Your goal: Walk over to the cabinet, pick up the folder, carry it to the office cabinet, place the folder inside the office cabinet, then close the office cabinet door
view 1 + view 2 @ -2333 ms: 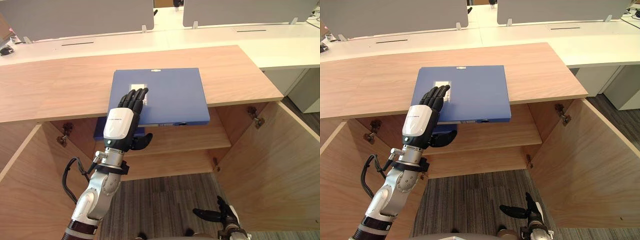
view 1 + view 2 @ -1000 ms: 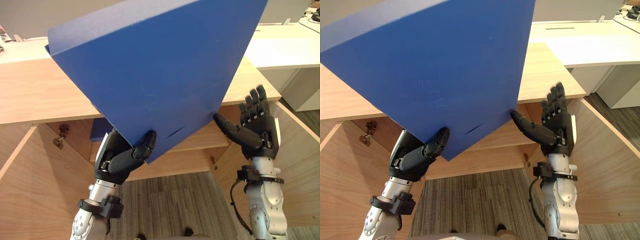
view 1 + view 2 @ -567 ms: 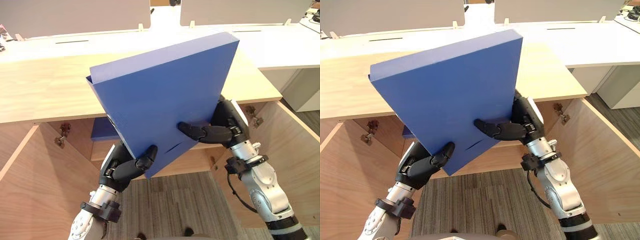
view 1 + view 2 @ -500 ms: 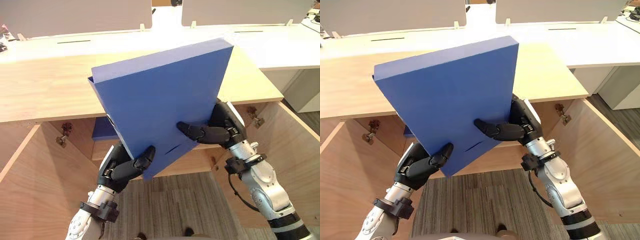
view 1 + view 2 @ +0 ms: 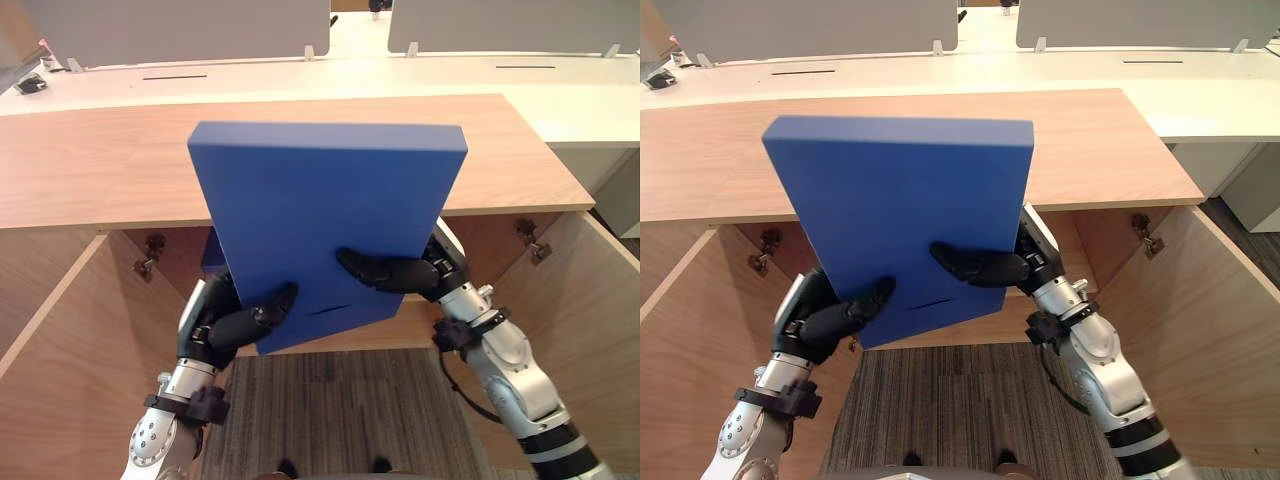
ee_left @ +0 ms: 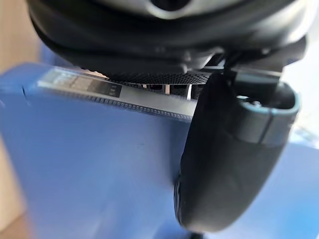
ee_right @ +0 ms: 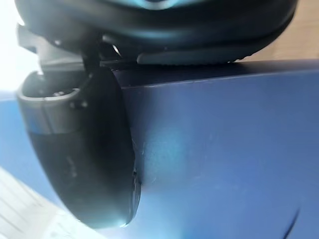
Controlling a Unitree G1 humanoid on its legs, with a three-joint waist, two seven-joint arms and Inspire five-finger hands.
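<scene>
I have the folder [image 5: 320,220] lifted clear of the worktop [image 5: 100,170] and held upright in the middle of my head view, its broad blue face towards me and its top edge nearly level. The left robot hand [image 5: 235,325] grips its lower corner at 7 o'clock, thumb pressed on the front face. The right robot hand [image 5: 430,272] grips the lower side edge at 4 o'clock, thumb laid across the front. Behind it at 12 o'clock runs the wooden worktop, and below it the cabinet stands open, its doors [image 5: 590,330] swung out at 4 and 8 o'clock. I judge the pick-up done and the carry to the office cabinet in hand. Next I must keep the right grip firm and lower the folder into the cabinet. Half a second ago the folder hung tilted with one corner pointing down; now it is squared up.
</scene>
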